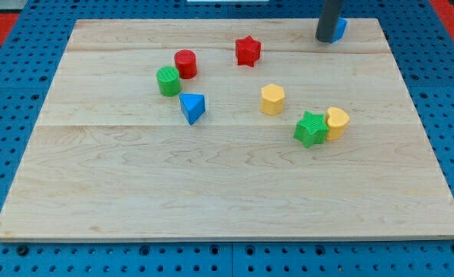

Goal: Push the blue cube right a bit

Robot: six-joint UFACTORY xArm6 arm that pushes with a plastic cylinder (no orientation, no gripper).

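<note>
Blue pegboard with rows of small holes surrounds a pale wooden worktop [211, 185] made of joined planks, and a strip of red shows at the view's top corners. Going from the view's left: a green cylinder [168, 81] stands in the upper left part of the worktop, touching or just about touching a red cylinder [185, 63] that sits up and to its right. Just below the green one, a little to the right, lies a blue triangular block [192, 108], apart from both cylinders. Further right, near the view's top, is a red star-shaped block [248, 51], standing alone. Below it and slightly right, a yellow hexagonal block [272, 99] sits by itself near the middle. To the right and lower, a green block [311, 128] of a star-like shape presses against a yellow block [336, 122] with a rounded top, the two touching side by side. At the view's top right, the dark rod comes down from the upper edge, and my tip [325, 38] rests on the worktop right against the left side of the blue cube [340, 28], which lies at the far edge of the worktop and is mostly hidden behind the rod; only its right part shows. No grasping end effector is present, only the plain rod, so it has nothing to open, close or hold.
</note>
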